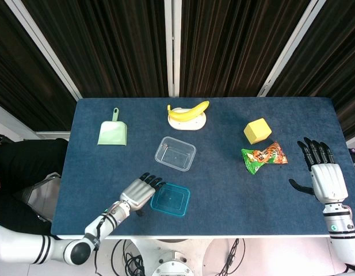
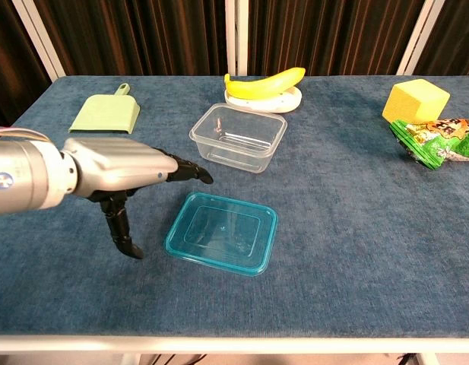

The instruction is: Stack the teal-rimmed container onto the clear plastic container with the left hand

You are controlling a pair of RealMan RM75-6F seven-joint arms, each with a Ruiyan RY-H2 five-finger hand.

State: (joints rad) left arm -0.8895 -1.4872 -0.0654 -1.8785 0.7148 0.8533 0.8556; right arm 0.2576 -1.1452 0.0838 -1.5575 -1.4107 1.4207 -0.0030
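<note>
Teal plastic marks the target: in the head view the teal-rimmed container [image 1: 170, 199] lies flat on the blue counter [image 1: 292, 195] near the front edge, and the clear plastic container [image 1: 175, 154] sits just behind it, apart from it. The left hand [image 1: 141, 194] is at the teal container's left edge, fingers stretched toward it and holding nothing; whether the fingertips touch the rim I cannot tell. The right hand [image 1: 323, 175] rests spread and empty at the far right, near a snack packet [image 1: 263, 156] and a yellow block [image 1: 257, 131]. A banana [image 1: 189, 110] and a green dustpan [image 1: 113, 133] lie further back.

In the chest view the left hand [image 2: 120, 173] hovers flat just left of the teal-rimmed container [image 2: 222, 233], thumb hanging down toward the counter [image 2: 356, 251], fingers extended and released. The clear plastic container [image 2: 239, 138] stands upright and open behind.

The step looks like the approach before the grasp. It would go best by lowering the hand so the thumb slips under the near rim while the fingers come over the top, pinching the shallow edge firmly; the low tray may slide on the cloth if pushed sideways.
</note>
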